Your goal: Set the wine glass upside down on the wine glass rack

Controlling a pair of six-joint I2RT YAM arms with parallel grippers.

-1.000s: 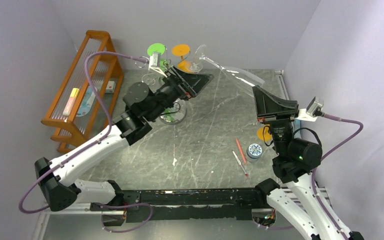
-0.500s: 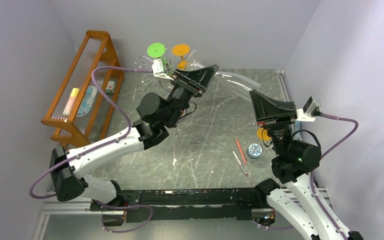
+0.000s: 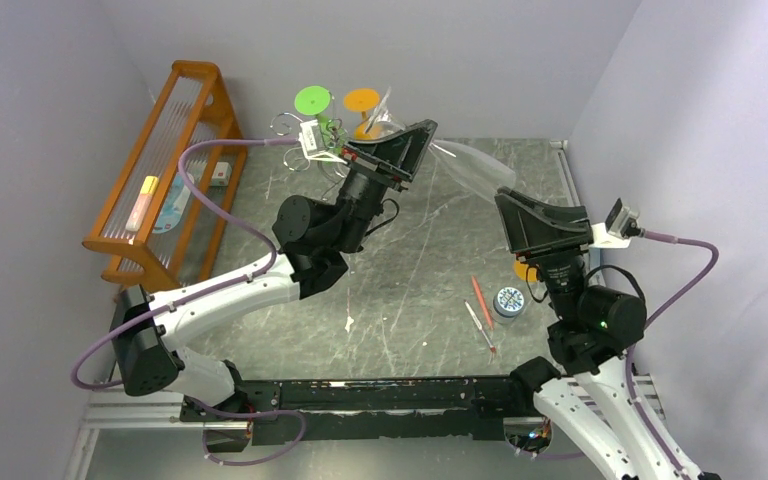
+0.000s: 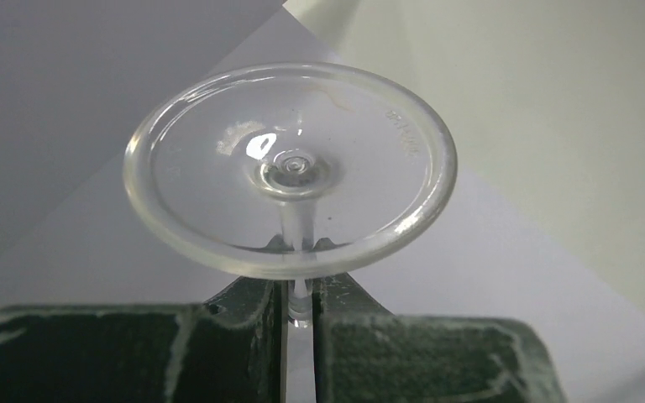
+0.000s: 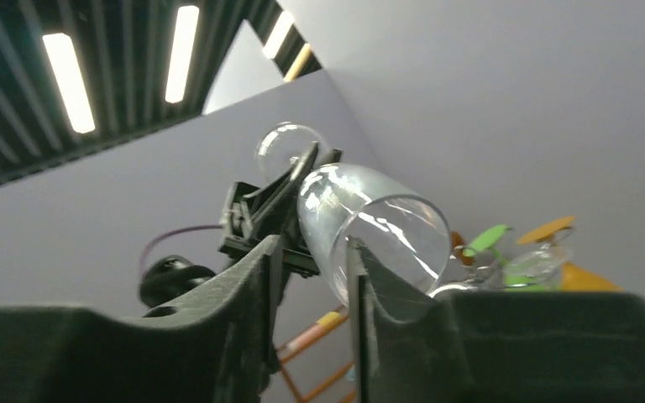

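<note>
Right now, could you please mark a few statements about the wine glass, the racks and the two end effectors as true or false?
1. The left end effector is clamped on the stem of the wine glass. True.
2. The wine glass hangs upside down on the wine glass rack. False: it is held in the air beside the rack.
3. The orange wooden rack stands along the left side of the table. True.
4. The right end effector is fully shut. False: its jaws stand parted at the glass's bowl.
5. The wine glass is tinted green. False: it is clear.
</note>
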